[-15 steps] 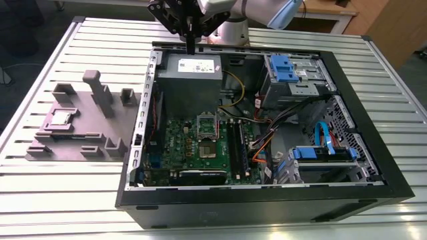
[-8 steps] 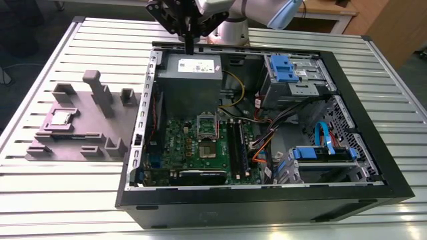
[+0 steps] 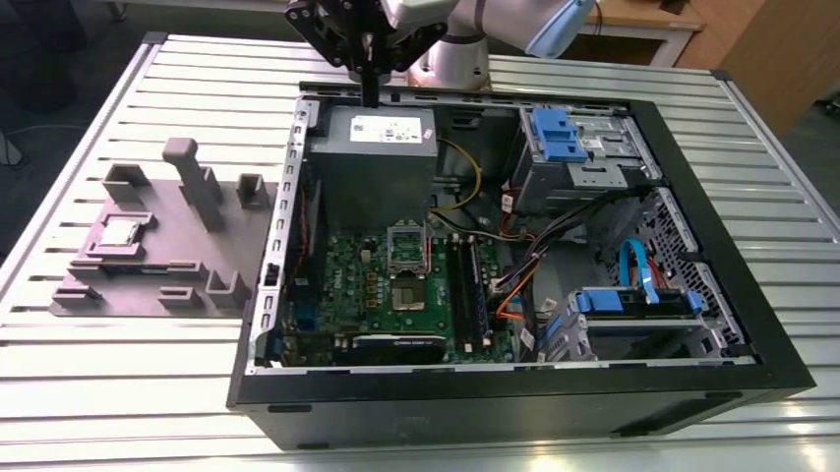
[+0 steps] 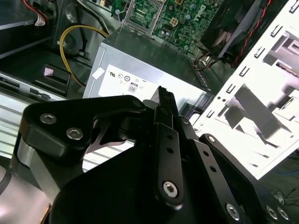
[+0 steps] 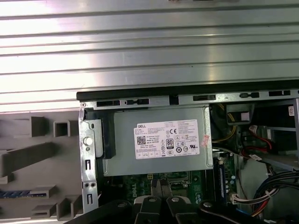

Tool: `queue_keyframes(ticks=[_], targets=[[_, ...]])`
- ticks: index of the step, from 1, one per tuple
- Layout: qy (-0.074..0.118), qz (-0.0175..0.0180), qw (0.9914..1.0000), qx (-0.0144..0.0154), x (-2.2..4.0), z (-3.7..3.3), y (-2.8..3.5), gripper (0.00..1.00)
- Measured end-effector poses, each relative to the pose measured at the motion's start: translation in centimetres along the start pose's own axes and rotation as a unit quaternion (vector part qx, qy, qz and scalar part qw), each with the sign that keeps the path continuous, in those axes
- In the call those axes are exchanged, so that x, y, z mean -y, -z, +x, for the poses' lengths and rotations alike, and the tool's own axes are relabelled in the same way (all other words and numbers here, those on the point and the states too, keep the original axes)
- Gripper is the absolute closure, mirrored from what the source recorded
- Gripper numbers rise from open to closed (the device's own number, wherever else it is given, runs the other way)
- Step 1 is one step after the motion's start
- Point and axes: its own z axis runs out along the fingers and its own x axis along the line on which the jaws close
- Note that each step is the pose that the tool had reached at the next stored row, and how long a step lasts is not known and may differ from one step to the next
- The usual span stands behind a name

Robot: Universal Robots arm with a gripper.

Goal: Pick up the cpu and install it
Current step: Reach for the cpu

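gripper (image 3: 372, 100): fingers pressed together, nothing between them; poised above the rear edge of the open computer case (image 3: 525, 405), over its grey power supply (image 3: 374, 147). cpu (image 3: 121, 231): lying on the grey fixture (image 3: 138, 290), outside the case on the exterior view's left.

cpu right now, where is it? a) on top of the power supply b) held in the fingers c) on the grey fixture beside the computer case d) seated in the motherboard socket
C: the cpu lies on the grey fixture at the exterior view's left, outside the computer case, while the gripper hangs apart from it, over the case's back edge near the power supply.
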Motion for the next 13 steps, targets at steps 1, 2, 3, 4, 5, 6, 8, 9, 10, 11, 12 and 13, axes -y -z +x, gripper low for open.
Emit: queue_keyframes(ticks=[1,2,3,4,5,6,8,9,10,11,12,13], targets=[[0.0,0.0,1.0,0.0,0.0,0.04,0.0,0.9],[0.0,0.0,1.0,0.0,0.01,0.09,0.0,0.9],[0.0,0.0,1.0,0.0,0.01,0.15,0.0,0.9],[0.0,0.0,1.0,0.0,0.01,0.2,0.0,0.9],[0.0,0.0,1.0,0.0,0.02,0.25,0.0,0.9],[0.0,0.0,1.0,0.0,0.02,0.3,0.01,0.9],[0.0,0.0,1.0,0.0,0.03,0.37,0.01,0.9],[0.0,0.0,1.0,0.0,0.03,0.41,0.01,0.9],[0.0,0.0,1.0,0.0,0.03,0.45,0.01,0.9],[0.0,0.0,1.0,0.0,0.03,0.47,0.01,0.9],[0.0,0.0,1.0,0.0,0.04,0.51,0.01,0.9],[0.0,0.0,1.0,0.0,0.04,0.54,0.01,0.9]])
